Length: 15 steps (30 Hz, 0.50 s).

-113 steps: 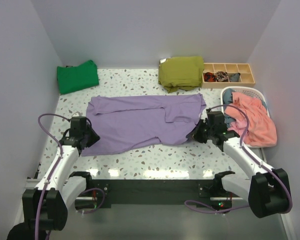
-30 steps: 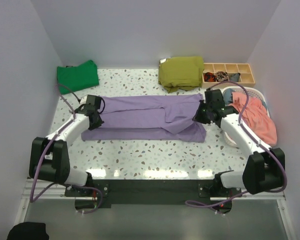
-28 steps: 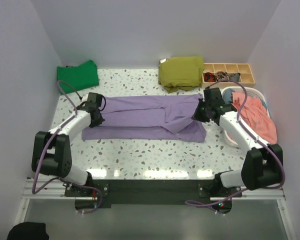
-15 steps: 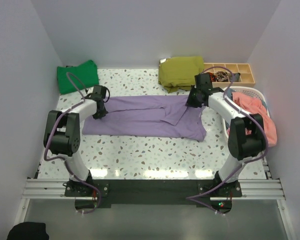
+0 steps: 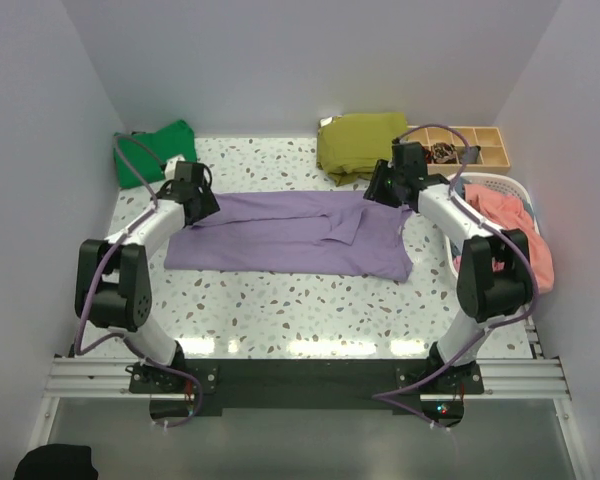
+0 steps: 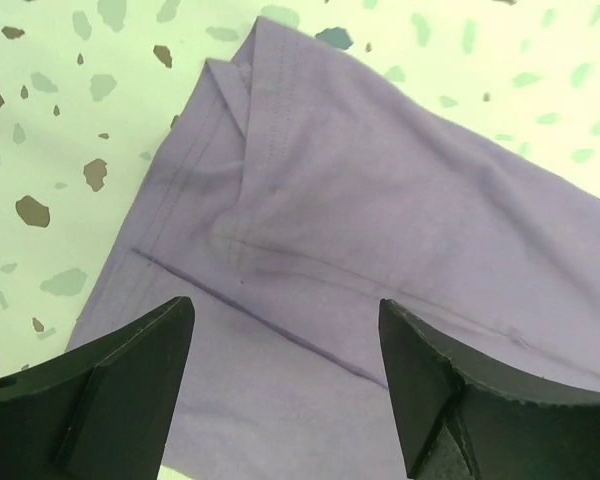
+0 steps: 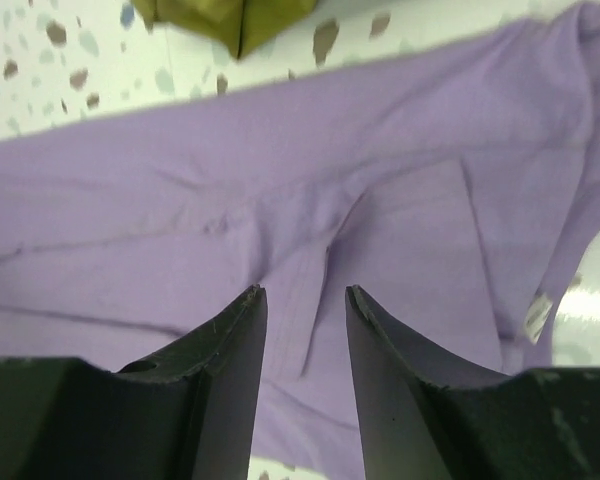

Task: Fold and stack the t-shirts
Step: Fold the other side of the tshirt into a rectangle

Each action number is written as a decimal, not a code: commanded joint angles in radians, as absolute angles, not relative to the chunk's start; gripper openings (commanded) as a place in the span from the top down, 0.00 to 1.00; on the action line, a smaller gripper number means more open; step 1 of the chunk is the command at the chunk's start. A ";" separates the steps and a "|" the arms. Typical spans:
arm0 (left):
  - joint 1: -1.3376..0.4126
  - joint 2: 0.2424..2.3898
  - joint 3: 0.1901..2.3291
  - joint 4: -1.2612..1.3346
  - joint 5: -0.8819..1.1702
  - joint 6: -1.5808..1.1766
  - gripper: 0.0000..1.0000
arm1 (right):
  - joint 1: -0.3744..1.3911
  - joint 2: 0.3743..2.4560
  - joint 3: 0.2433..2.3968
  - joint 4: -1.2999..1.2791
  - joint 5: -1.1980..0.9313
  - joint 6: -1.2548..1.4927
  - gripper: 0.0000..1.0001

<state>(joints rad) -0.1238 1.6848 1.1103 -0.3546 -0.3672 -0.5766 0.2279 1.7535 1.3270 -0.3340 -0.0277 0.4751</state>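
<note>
Lavender t-shirt point(image 5: 280, 235) lay as a long doubled band across the middle of the counter point(image 5: 280, 310), with its white neck label point(image 7: 535, 318) at the right end. Green t-shirt point(image 5: 155, 152) sat folded at the far-left corner, apart from it. Olive folded garment point(image 5: 360, 143) sat just beyond the band's far-right edge. Laundry basket point(image 5: 525, 190) stood off to the right.

My read: lengthwise fold was down, crosswise fold not yet done. To do it well I'd pinch both layers at each end, not only the top one. I'd keep the lift low, carry one end over the other with hems square, and flatten the sleeve flap on the right half first. Risk I saw: that loose flap dragging out of line.

Left jaws were wide, nothing between them, hanging over the band's left end where the hems stack. Right jaws were narrow but parted, no cloth pinched, above the sleeve seam.

Left arm point(image 5: 150, 232) was stretched long toward the band's far-left corner. Right arm point(image 5: 450, 215) reached likewise to the far-right corner. Both wrists pitched down at the cloth.
</note>
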 commanded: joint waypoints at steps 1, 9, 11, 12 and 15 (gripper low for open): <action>-0.115 1.568 1.059 -0.269 -0.293 -0.554 0.20 | 0.239 1.678 1.221 -0.342 -0.146 0.521 0.60; -0.117 1.542 1.012 -0.245 -0.242 -0.545 0.20 | 0.259 1.672 1.058 -0.212 -0.207 0.571 0.60; -0.117 1.542 1.006 -0.242 -0.235 -0.548 0.20 | 0.265 1.690 1.051 -0.195 -0.212 0.575 0.60; -0.117 1.540 1.002 -0.238 -0.233 -0.549 0.20 | 0.268 1.704 1.046 -0.161 -0.219 0.577 0.61; -0.117 1.532 0.989 -0.222 -0.224 -0.552 0.20 | 0.275 1.752 1.057 -0.129 -0.247 0.584 0.61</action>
